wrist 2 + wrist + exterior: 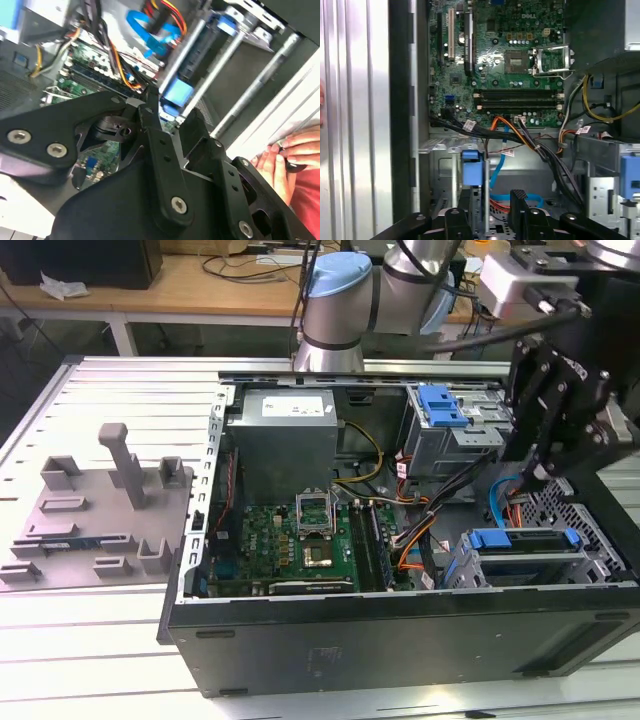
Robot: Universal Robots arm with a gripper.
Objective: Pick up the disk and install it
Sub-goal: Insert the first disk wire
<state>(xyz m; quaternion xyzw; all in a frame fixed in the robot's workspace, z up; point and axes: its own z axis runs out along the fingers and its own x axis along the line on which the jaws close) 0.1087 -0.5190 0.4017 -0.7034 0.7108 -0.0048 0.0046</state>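
The black two-fingered gripper (540,475) is seen with its jaws spread apart and nothing clamped between them. It is poised just above the flat silver metal disk (524,552), which is framed by a bright blue plastic bracket. The disk is found lying in the grey metal drive bay (596,543) at the exterior view's right end of the open black computer case (400,640), beside orange and blue cables (508,508). A green motherboard (300,540) is laid out well apart. The disk is judged stiff, dense and shock-sensitive, its bare metal faces slippery. It would best be taken by the long bracket-lined edges, the label being left untouched.
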